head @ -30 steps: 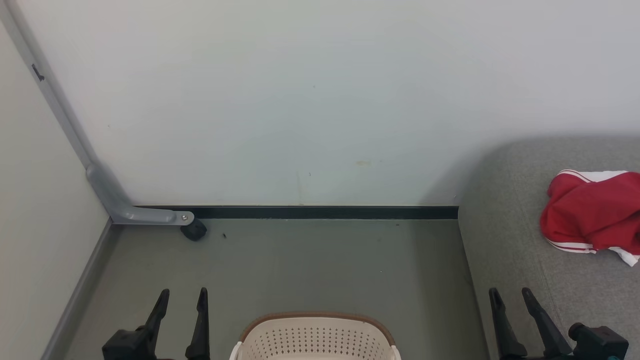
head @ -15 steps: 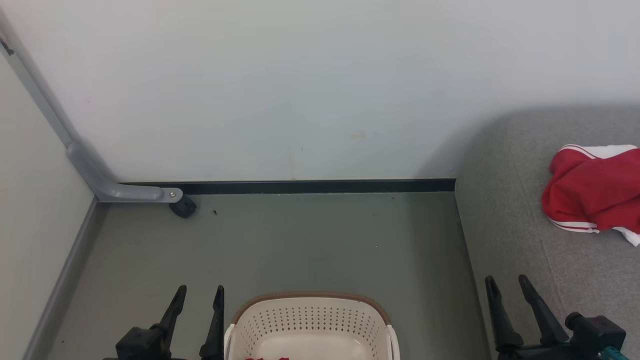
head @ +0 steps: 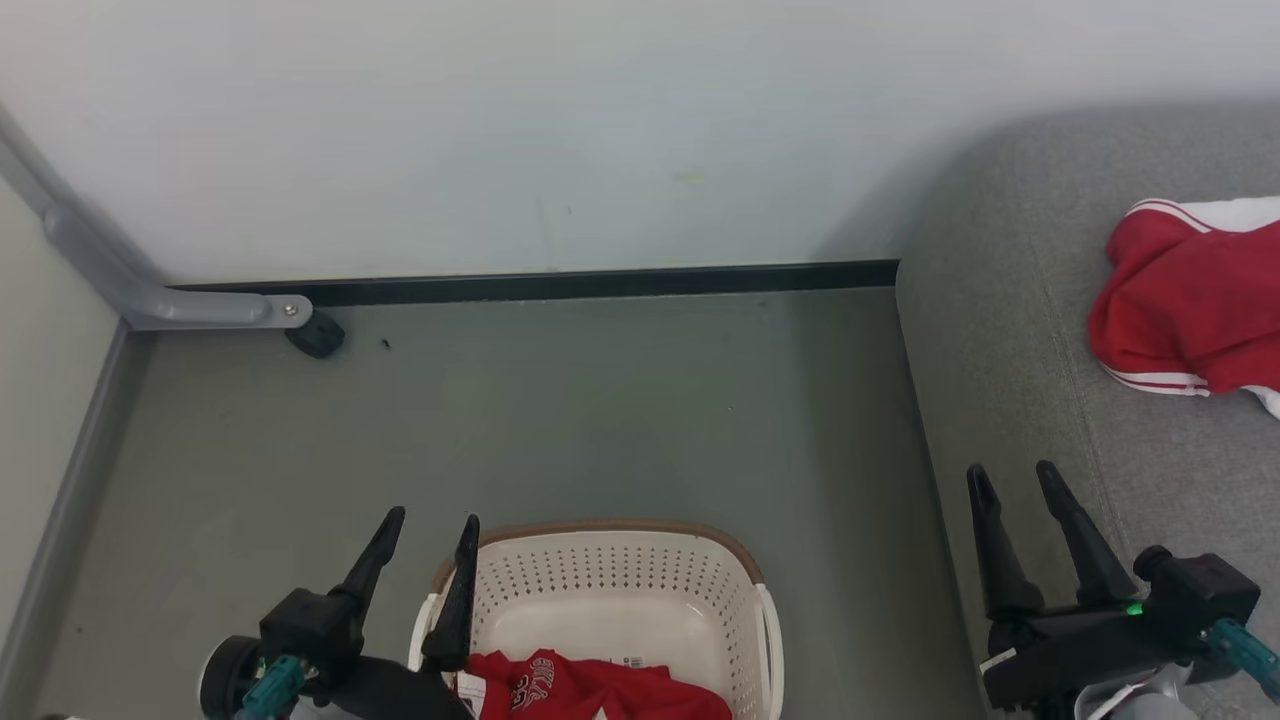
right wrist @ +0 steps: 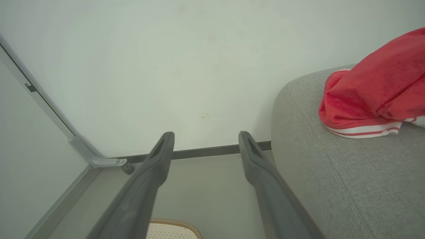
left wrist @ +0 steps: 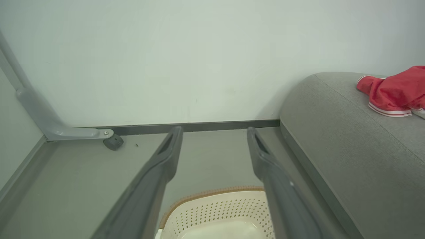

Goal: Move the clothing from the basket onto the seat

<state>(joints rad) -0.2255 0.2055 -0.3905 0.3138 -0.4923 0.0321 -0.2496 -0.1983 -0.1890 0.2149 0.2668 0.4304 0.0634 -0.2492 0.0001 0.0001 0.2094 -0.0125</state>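
Two red garments make up the clothing. One, a red garment with white lettering (head: 590, 690), lies inside the basket (head: 620, 570) against its near wall, partly cut off by the bottom edge of the head view. The other, a striped red garment (head: 1190, 300), lies bunched on the seat (head: 1000, 380), well apart from the basket, to its right and farther back, with a white-striped hem turned toward the basket.

The basket stands on the grey floor (head: 600, 400). The seat's rounded side rises to the right of the basket, with a strip of floor between them.

The left gripper (head: 435, 516) hangs at the basket's left side with its fingers spread wide and nothing between them. In the head view its inner finger crosses the basket's left rim, while the outer finger is over the floor left of the basket. In the left wrist view the basket's far rim shows low between the two fingers.

The right gripper (head: 1010, 468) is well to the right of the basket, at the seat's near edge, also spread wide and empty. Whether it touches the seat I cannot tell.

Beyond the basket a black baseboard (head: 560, 283) runs along the foot of a pale wall (head: 600, 120). Behind the basket and to its left, a grey metal leg with a black caster (head: 315, 335) rests on the floor.
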